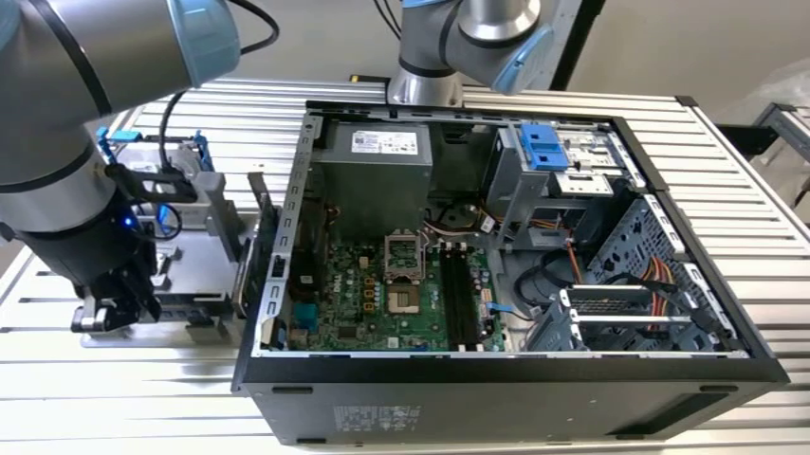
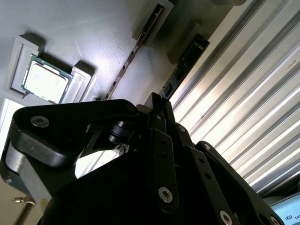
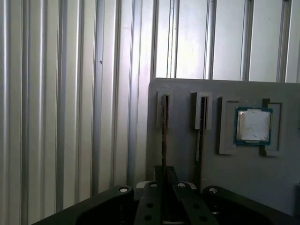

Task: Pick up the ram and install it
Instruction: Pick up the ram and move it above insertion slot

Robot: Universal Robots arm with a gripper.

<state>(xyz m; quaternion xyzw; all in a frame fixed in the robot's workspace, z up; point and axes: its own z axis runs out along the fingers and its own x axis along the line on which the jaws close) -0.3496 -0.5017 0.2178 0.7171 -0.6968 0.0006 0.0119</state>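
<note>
Tabletop (image 1: pixel 114 403) was that ribbed silver slat stuff. Sitting right on it was the open black computer case (image 1: pixel 506 393), lying on its side. In the first wrist view, a grey slotted tray (image 3: pixel 180 150) lay flat on the slats.

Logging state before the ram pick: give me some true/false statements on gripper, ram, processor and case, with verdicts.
1. The ram and a second stick stand edge-on in slots of the grey holder. True.
2. The processor chip sits on the motherboard. False: it lies in a recess of the grey holder.
3. The gripper is lined up with the ram, the stick farther from the processor chip. True.
4. The gripper hangs over the computer case. False: it is down at the holder, on the exterior view's left of the case.
5. The case is closed. False: its side is open.
</note>
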